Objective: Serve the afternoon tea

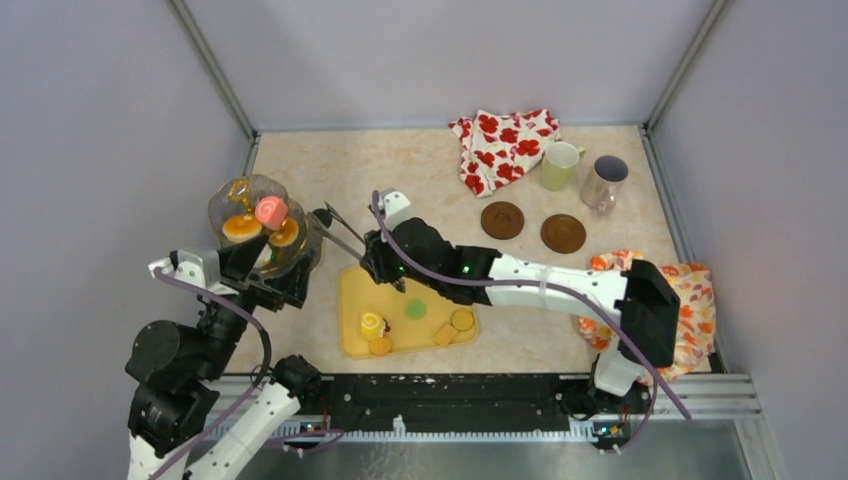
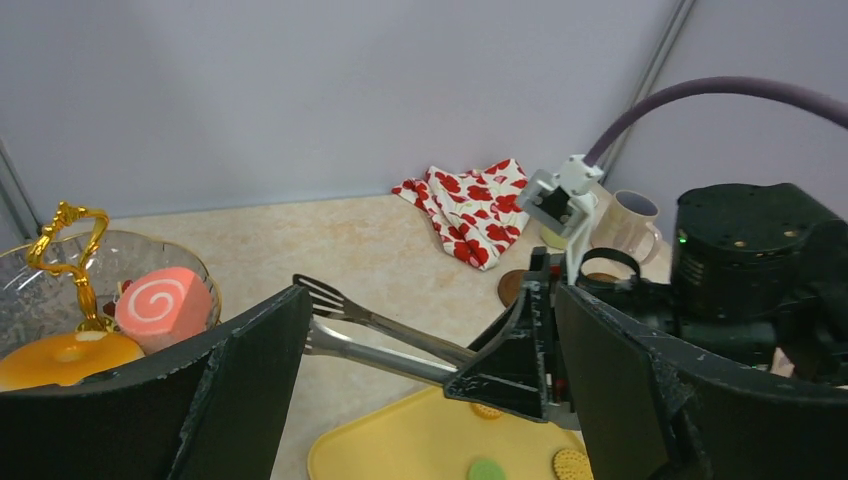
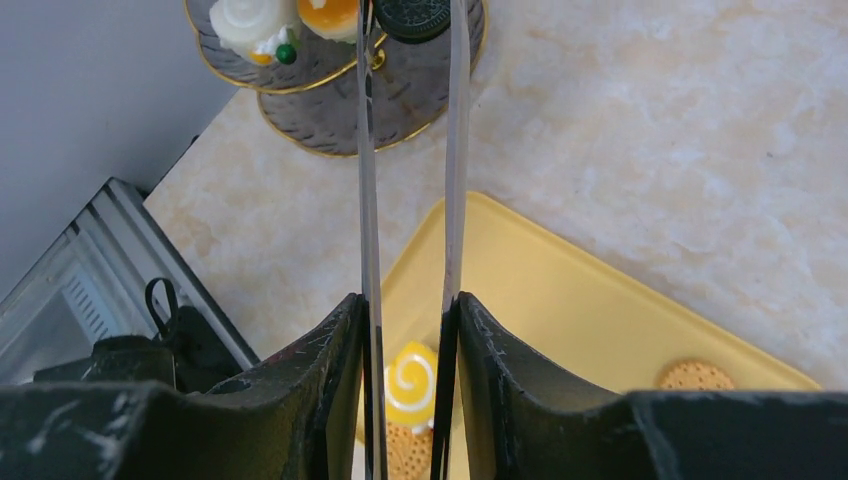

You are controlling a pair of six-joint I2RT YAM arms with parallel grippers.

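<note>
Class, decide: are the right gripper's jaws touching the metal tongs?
Touching. The right wrist view shows the tongs clamped in the right gripper, each arm pressed against a jaw.

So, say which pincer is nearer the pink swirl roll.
Left. The left pincer sits close beside the pink swirl roll; the right pincer is farther right, by the yellow tray, gripping tongs.

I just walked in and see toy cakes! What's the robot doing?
The right gripper squeezes long metal tongs, reaching from above the yellow tray to the glass cake stand. A dark biscuit sits between the tong tips over the stand. The left gripper hangs open beside the stand. A yellow swirl roll lies on the tray.
</note>
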